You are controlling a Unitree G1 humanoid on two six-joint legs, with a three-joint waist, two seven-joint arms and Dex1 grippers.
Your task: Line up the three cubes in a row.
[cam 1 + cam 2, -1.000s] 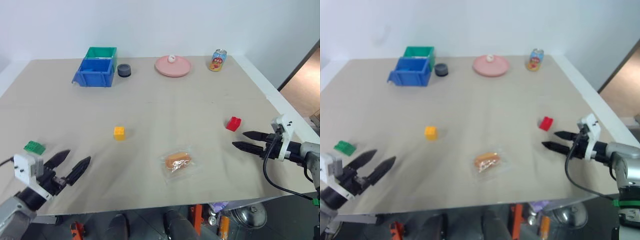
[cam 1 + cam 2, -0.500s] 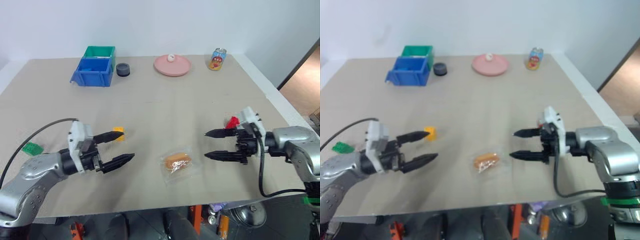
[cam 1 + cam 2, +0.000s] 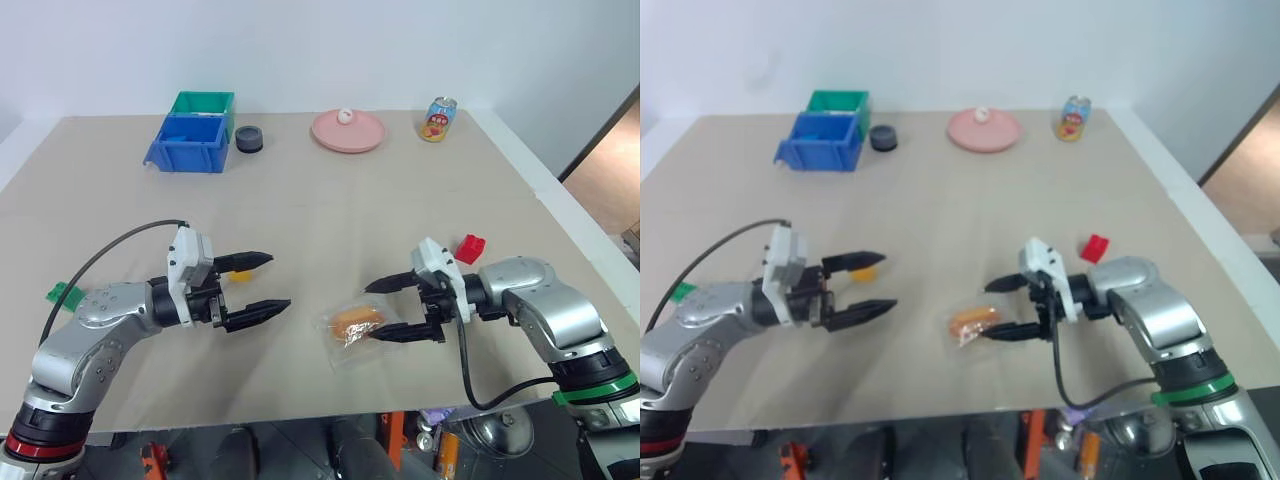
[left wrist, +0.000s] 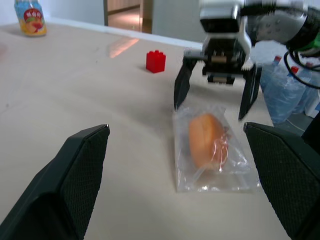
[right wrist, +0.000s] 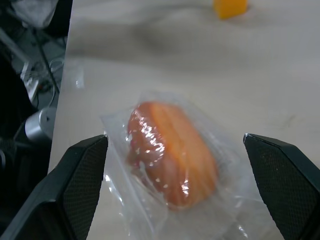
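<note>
**A:** What did you see on the table [image 3: 330, 210], starting from the left?

**B:** At the far left edge I saw the green cube [image 3: 63, 294], well apart from the other two. Next came my left gripper [image 3: 262, 282], pointing level toward the right, its two black fingers spread wide with nothing between them. The yellow cube [image 3: 238, 272] sat just behind its upper finger, partly hidden by it, so I could not tell whether they touched.

**A:** And in the middle?

**B:** A plastic-wrapped bun [image 3: 353, 324] lay near the front edge. My right gripper [image 3: 377, 310] faced left toward it, tilted downward, fingers wide apart and holding nothing. From the left wrist view, its fingers stood at either side of the wrapper's end; I could not tell if they touched the plastic.

**A:** Where was the third cube?

**B:** The red cube [image 3: 469, 248] was to the right, just behind my right arm, studs up. So the three cubes were spread wide across the table, not in a row.

**A:** Anything at the back?

**B:** From left to right: a blue bin [image 3: 187, 144] with a green bin [image 3: 203, 102] behind it, a small dark round container [image 3: 248, 139], a pink plate [image 3: 348, 132] carrying a small white item, and a printed drink can [image 3: 436, 119].
</note>
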